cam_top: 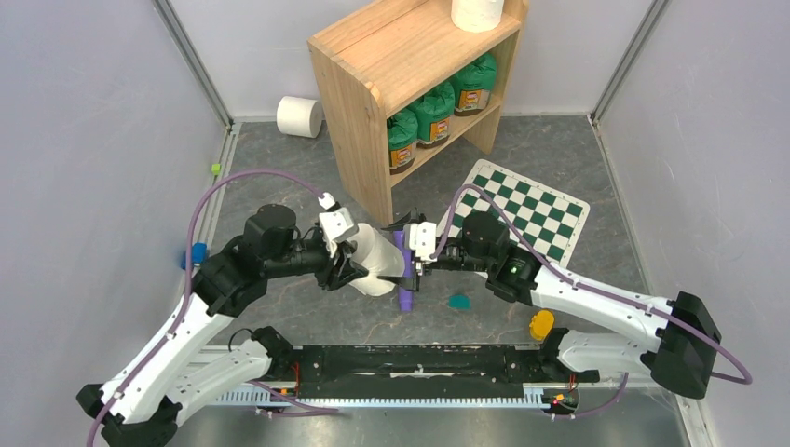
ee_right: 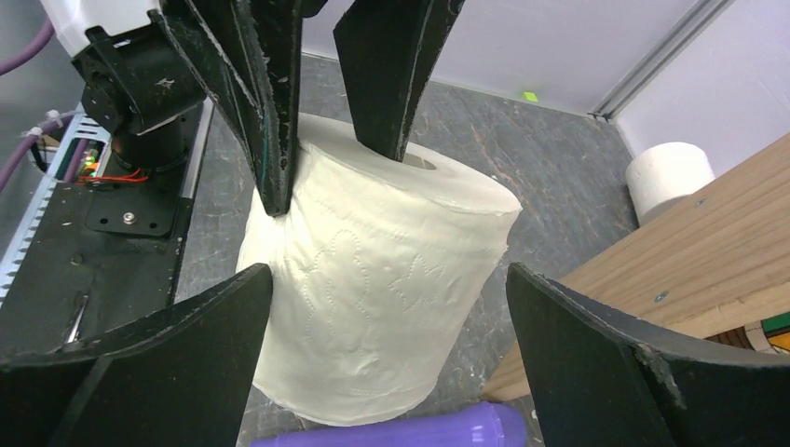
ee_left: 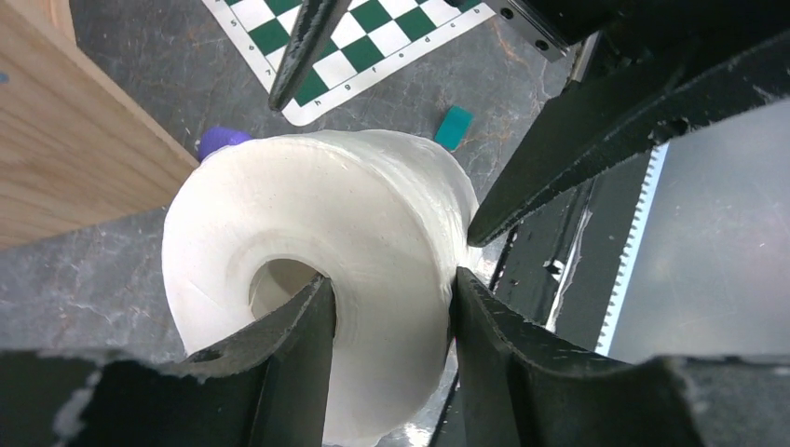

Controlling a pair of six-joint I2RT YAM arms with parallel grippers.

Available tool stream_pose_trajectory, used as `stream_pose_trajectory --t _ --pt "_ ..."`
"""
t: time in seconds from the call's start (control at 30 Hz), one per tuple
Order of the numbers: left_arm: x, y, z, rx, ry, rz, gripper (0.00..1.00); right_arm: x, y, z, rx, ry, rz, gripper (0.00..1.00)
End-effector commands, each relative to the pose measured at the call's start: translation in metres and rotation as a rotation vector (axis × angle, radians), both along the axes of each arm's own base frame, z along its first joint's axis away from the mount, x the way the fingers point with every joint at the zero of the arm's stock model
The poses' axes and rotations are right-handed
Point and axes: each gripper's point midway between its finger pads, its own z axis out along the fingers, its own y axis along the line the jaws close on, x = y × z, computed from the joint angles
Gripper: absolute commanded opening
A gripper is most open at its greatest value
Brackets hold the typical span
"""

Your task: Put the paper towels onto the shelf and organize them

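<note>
My left gripper (cam_top: 359,265) is shut on a white paper towel roll (cam_top: 380,262), one finger in its core and one outside its wall; this shows in the left wrist view (ee_left: 391,303). It holds the roll (ee_left: 373,205) well above the floor in front of the wooden shelf (cam_top: 373,56). My right gripper (cam_top: 413,263) is open, and its jaws straddle the same roll (ee_right: 373,270) with a gap on the shelf side. A second roll (cam_top: 477,11) stands on the shelf top. A third roll (cam_top: 299,116) lies on the floor left of the shelf and also shows in the right wrist view (ee_right: 663,177).
Three green canisters (cam_top: 434,114) fill the lower tier. A green-and-white checkered board (cam_top: 531,209) lies right of the shelf. A purple object (cam_top: 406,284) lies under the held roll. A teal piece (cam_top: 458,301), a yellow object (cam_top: 541,325) and a blue object (cam_top: 197,253) sit nearby.
</note>
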Motion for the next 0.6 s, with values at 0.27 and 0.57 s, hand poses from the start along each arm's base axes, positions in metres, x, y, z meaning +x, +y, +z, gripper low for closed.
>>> stream_pose_trajectory --t 0.27,0.57 --pt "0.004 -0.028 0.025 0.128 -0.329 -0.142 0.03 0.008 -0.017 0.047 0.125 0.128 0.121 0.98" --pt "0.001 -0.049 0.033 0.174 -0.434 -0.215 0.03 0.010 -0.023 0.030 0.063 0.168 0.155 0.98"
